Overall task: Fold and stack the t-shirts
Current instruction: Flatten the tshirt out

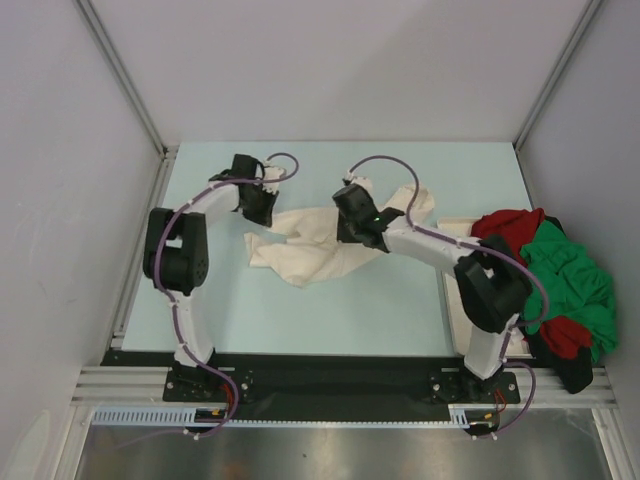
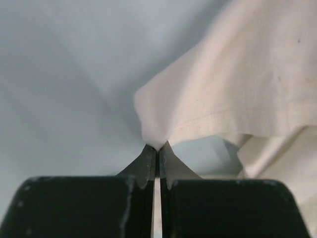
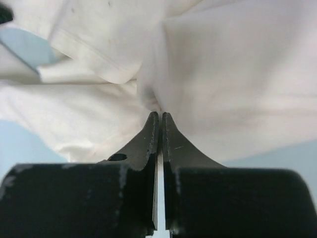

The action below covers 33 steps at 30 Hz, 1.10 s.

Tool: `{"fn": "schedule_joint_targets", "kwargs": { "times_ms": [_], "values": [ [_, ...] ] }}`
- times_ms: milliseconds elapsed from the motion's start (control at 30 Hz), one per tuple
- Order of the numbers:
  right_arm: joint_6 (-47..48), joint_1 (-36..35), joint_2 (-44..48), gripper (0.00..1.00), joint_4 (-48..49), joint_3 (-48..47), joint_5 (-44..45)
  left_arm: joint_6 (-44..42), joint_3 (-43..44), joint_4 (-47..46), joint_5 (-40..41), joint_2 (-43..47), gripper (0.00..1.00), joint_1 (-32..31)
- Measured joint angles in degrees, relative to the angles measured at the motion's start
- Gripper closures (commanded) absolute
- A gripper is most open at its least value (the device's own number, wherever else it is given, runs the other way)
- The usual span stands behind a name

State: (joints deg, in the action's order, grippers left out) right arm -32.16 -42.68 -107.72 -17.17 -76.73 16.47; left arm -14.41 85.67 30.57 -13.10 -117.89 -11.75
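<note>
Over the pale blue surface, pinching a rumpled cream cotton t-shirt at two spots: left hand clamped on a hemmed corner, right hand shut on a bunched fold. Likely gripped so for lifting apart and spreading flat before folding

A pale blue desk is being enclosed by white panels and aluminium posts. At the right of the frame, a white tray is being carried on it. Along the lower edge, a black plate is being bordered by a slotted rail.
</note>
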Motion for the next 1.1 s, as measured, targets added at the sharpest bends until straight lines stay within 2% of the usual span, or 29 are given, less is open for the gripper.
{"fn": "schedule_joint_targets", "kwargs": {
  "times_ms": [100,267,367,600,800,933,1067,1100],
  "values": [
    [3.5,3.8,8.3,1.00,-0.4,1.5,-4.2,0.9,-2.6,1.1,-3.5,5.8,1.00,5.0],
    [8.9,9.5,19.7,1.00,-0.6,0.6,-9.5,0.7,-4.7,3.6,-8.2,21.6,1.00,20.0],
    [11.7,10.4,23.6,1.00,-1.5,-1.4,-13.0,-0.5,-4.8,6.2,-8.3,31.1,1.00,26.7],
    [16.4,11.5,28.6,1.00,-5.4,-6.7,-21.7,-4.7,-3.2,16.9,-8.5,49.9,1.00,30.9],
    [15.5,19.9,34.7,1.00,-4.7,-4.5,-27.3,-5.7,2.7,22.4,-8.2,55.6,1.00,34.3],
    [15.3,25.6,30.2,1.00,-1.6,-5.1,-28.4,-4.7,-1.4,20.5,-10.2,55.6,1.00,34.4],
    [15.1,28.8,15.8,1.00,3.3,-9.6,-27.3,-2.6,-9.0,16.6,-14.7,51.5,1.00,34.3],
    [14.9,29.4,12.0,0.97,4.1,-11.0,-26.7,-2.1,-11.4,15.0,-15.7,49.2,1.00,33.7]
  ]
}}
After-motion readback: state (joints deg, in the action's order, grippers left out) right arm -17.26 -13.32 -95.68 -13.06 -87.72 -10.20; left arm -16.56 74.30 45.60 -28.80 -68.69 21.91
